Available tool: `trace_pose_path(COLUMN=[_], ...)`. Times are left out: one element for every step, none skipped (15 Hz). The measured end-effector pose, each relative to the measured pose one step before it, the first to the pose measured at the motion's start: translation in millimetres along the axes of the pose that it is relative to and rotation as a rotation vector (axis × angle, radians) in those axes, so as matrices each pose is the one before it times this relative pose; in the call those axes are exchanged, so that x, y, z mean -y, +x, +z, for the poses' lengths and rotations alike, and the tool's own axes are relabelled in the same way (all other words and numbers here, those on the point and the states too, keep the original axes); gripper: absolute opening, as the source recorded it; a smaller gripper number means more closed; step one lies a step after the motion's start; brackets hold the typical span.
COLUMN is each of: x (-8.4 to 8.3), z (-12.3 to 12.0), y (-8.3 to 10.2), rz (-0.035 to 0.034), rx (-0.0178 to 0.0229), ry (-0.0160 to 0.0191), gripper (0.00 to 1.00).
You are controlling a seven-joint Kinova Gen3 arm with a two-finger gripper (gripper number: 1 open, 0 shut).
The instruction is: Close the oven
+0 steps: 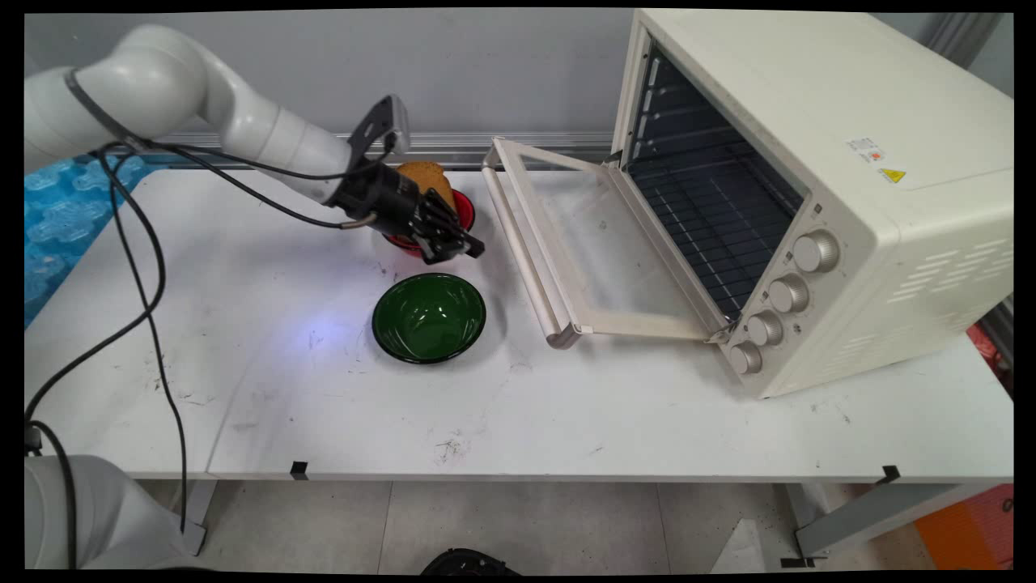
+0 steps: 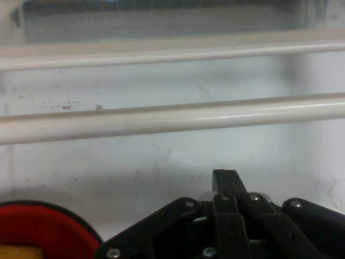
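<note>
My black gripper (image 1: 469, 247) hovers low over the table's back middle, just right of a red bowl (image 1: 464, 209) that holds a brown piece of bread (image 1: 422, 176). Its fingers are pressed together with nothing between them, so it is shut and empty. It points toward the handle (image 1: 522, 259) of the toaster oven's lowered door. In the hand view the gripper (image 2: 226, 177) rises from the bottom edge, the red bowl (image 2: 40, 229) sits at the lower left corner, and the door handle (image 2: 172, 117) crosses the picture ahead. A green bowl (image 1: 429, 317), empty, stands just in front of the gripper.
A cream toaster oven (image 1: 809, 194) fills the table's right side, its glass door (image 1: 603, 243) folded down flat toward the left and its wire rack showing inside. Black cables (image 1: 150, 275) hang from the arm over the table's left part. Blue bubble wrap (image 1: 57, 219) lies at the far left.
</note>
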Motion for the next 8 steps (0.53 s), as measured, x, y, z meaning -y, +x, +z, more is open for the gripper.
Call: trace_pose_path(x=[0.17, 0.48, 0.3, 0.72, 0.8, 1.12, 0.92, 0.91], z=[3.0, 6.72, 2.8, 6.27, 5.91, 5.77, 4.62, 4.4], y=[-0.53, -1.11, -0.43, -0.81, -0.6, 0.09, 0.26, 0.44], rz=[-0.00152, -0.00357, -0.00111, -0.00257, -0.002, -0.00176, -0.00139, -0.00155], rx=[-0.00182, -0.00433, -0.0018, -0.00447, -0.00434, -0.00508, -0.00441, -0.0046], ry=[-0.00198, -0.00419, -0.00172, -0.00333, -0.0028, -0.00219, -0.00143, -0.00111], gripper=[0.0, 0.0, 0.0, 0.0, 0.0, 0.0, 0.0, 0.0])
